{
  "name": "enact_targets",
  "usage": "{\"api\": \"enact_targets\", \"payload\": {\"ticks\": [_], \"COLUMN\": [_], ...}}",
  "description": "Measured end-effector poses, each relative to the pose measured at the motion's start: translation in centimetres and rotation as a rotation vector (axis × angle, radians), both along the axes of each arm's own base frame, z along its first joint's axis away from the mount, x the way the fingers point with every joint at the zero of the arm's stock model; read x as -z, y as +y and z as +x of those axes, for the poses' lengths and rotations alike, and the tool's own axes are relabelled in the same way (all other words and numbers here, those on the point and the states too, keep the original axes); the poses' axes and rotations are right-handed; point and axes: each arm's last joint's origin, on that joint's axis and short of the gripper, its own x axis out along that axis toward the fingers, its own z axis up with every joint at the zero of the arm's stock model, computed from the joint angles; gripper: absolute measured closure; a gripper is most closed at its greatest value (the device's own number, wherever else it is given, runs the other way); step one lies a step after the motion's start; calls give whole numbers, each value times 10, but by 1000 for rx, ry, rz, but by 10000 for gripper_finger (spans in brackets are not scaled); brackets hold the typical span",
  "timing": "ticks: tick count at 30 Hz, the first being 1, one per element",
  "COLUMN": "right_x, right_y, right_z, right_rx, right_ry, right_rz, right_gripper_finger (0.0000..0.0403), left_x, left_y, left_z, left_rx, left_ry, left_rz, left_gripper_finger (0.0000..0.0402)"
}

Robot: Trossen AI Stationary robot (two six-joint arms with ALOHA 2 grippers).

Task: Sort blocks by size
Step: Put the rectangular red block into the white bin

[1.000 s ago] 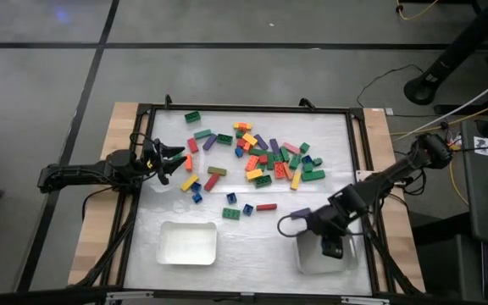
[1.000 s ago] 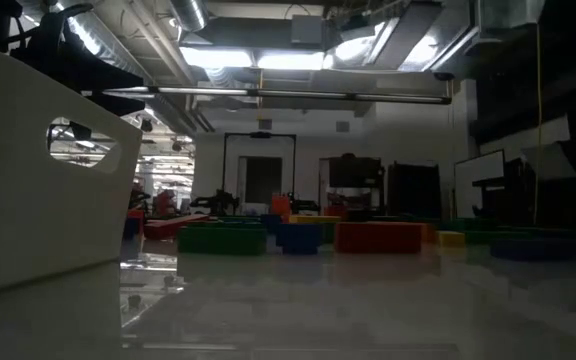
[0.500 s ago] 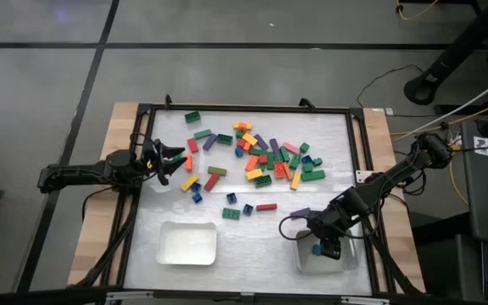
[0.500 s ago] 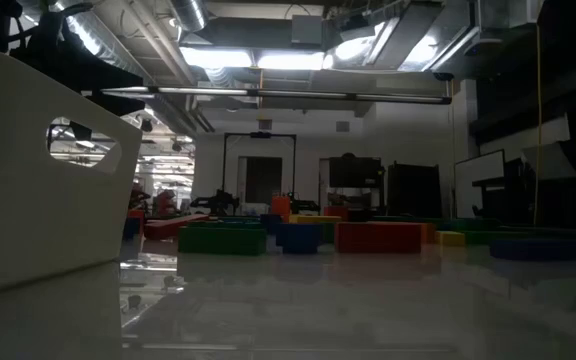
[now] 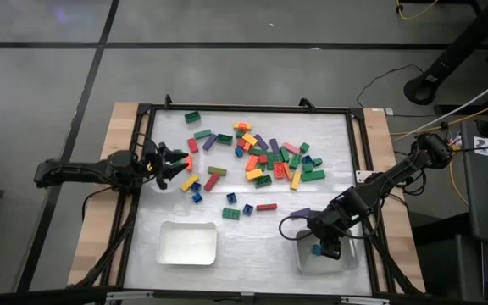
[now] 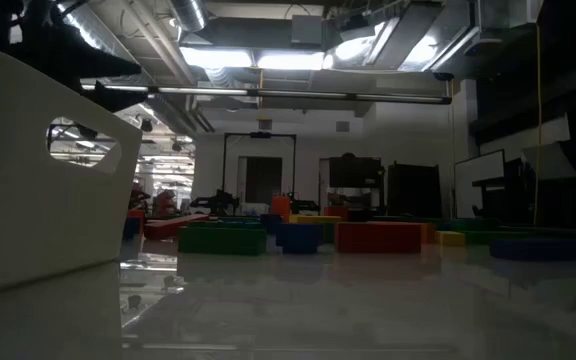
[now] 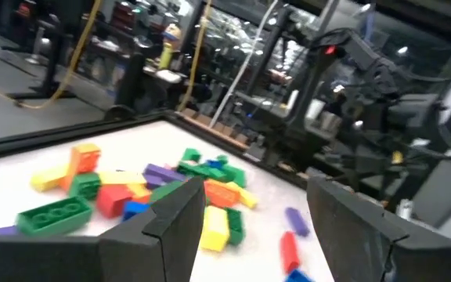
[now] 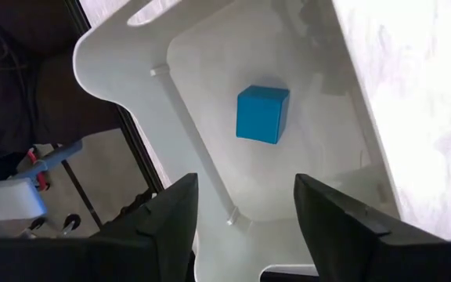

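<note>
I see my right gripper (image 5: 329, 248) released above the pale rectangular plastic tray (image 8: 210, 141). A small blue plastic cube block (image 8: 261, 114) lies inside. My left gripper (image 5: 170, 161) waits open near the pile of studded plastic bricks (image 5: 271, 157).

A robotics lab or workshop in an open industrial hall: bare ducts (image 6: 193, 15) and strip lights (image 6: 268, 58) run under the ceiling, the floor (image 5: 227, 21) is grey concrete with dark lines, loose cables (image 5: 447, 110) trail beside the framed work surface (image 5: 252, 229), and further equipment racks (image 7: 366, 94) stand behind.

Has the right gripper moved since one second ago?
No. In the high view the right gripper has stayed over the right tray, with a blue block inside.
</note>
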Motion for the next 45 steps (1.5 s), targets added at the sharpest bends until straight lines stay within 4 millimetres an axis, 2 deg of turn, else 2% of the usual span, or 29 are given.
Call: {"api": "enact_targets", "payload": {"ticks": [5, 9, 15, 20, 25, 31, 37, 45], "right_x": [0, 0, 0, 0, 0, 0, 0, 0], "right_y": [0, 0, 0, 0, 0, -1, -1, -2], "right_z": [0, 0, 0, 0, 0, 0, 0, 1], "right_rx": [0, 0, -9, -46, -71, -88, -81, -75], "right_ry": [-1, -1, -4, -23, -36, -55, -73, -83], "right_rz": [-1, -1, -1, -3, -5, -20, -47, -65], "right_gripper_finger": [194, 194, 194, 194, 194, 194, 194, 194], "left_x": [-10, -18, -31, -36, -29, -8, 16, 30], "left_y": [-6, -12, -24, -32, -32, -32, -32, -23], "left_z": [10, 23, 54, 83, 105, 124, 131, 136], "left_rx": [54, 95, 157, 176, 77, 4, -19, -73], "left_ry": [10, 106, 260, 474, 691, 807, 912, 968], "left_rz": [25, 30, 96, 121, 53, -52, -57, -91], "left_gripper_finger": [189, 189, 189, 189, 189, 189, 189, 189]}}
